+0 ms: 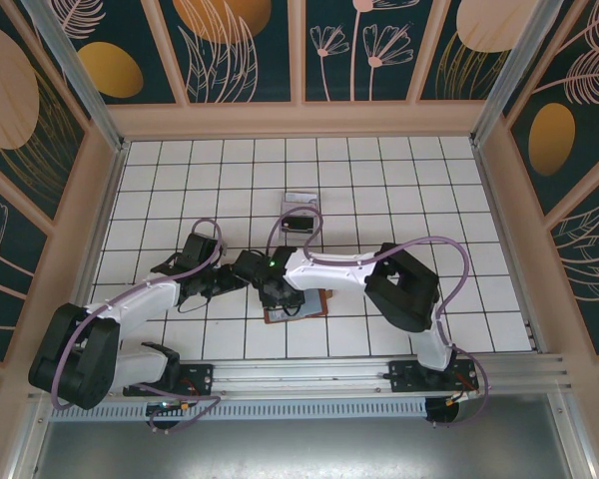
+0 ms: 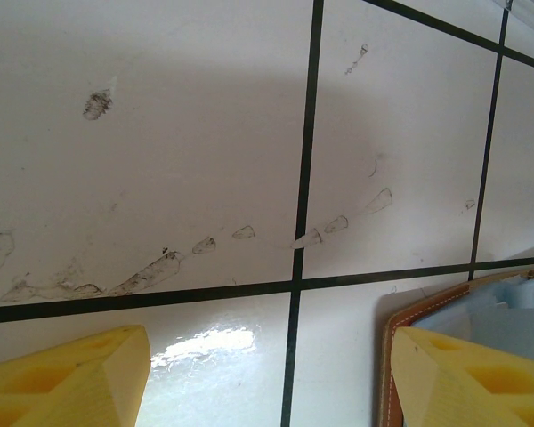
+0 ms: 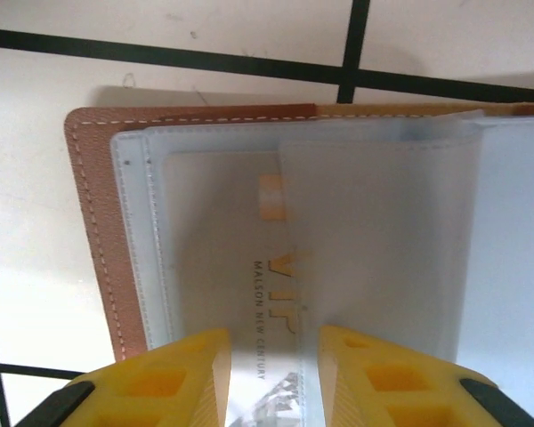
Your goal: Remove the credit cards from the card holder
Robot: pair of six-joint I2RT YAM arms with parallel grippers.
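1 credit card (image 3: 240, 267) in open card holder (image 3: 93, 222) w/ right pincer (image 3: 273, 347) above.

The counter (image 2: 160, 116) is showing glossy white tile that is catching a bright glare, with dark matt seams and grey scuffs dulling the sheen. The holder (image 3: 91, 231) is looking like grained reddish-brown leather, matt, with pale stitching along its edge. Its sleeves (image 3: 400, 240) are reading as thin, smooth, slightly milky clear plastic. The card (image 3: 231, 258) beneath is appearing smooth and pale silver with gold print. The right claw (image 3: 267, 356) and left claw (image 2: 267, 365) are showing matt yellow plastic with fine layered ridges. The arms (image 1: 329, 267) are gleaming in smooth white plastic with black casings, and the rail (image 1: 309, 371) is looking like brushed metal.
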